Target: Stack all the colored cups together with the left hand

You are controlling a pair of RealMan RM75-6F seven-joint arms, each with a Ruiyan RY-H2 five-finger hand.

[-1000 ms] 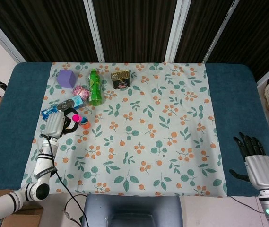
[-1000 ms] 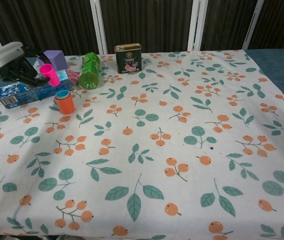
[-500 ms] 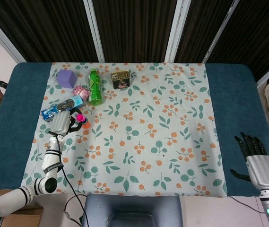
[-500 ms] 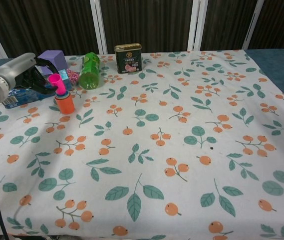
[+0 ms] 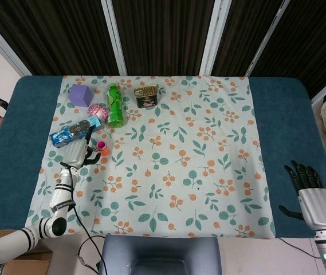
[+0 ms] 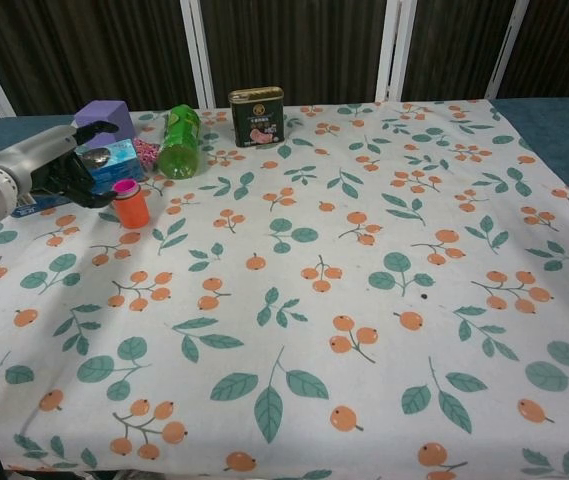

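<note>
Since a second ago: pink cup (image 6: 124, 186) out of the left hand (image 6: 64, 168) and now nested inside the orange cup (image 6: 131, 207), only its rim showing above; left hand lower and drawn back just beside the stack, fingers spread and holding nothing. Cup stack upright on the floral tablecloth (image 6: 364, 300) at its far left part, long axis vertical, mouths up. Around it, largest first: blue table (image 5: 300, 114) under the cloth; green bottle (image 6: 178, 141) lying on its side behind the stack; dark tin can (image 6: 256, 116) standing further back; purple block (image 6: 104, 117) at the far left corner; blue packet (image 6: 104, 165) lying right behind the left hand and partly covered by it; small pink-speckled thing (image 6: 146, 150) between block and bottle, too small to tell more. Nothing between hand and stack. Right hand (image 5: 310, 186) well apart at the table's right edge, seen in the head view only, fingers apart and straight, empty.
</note>
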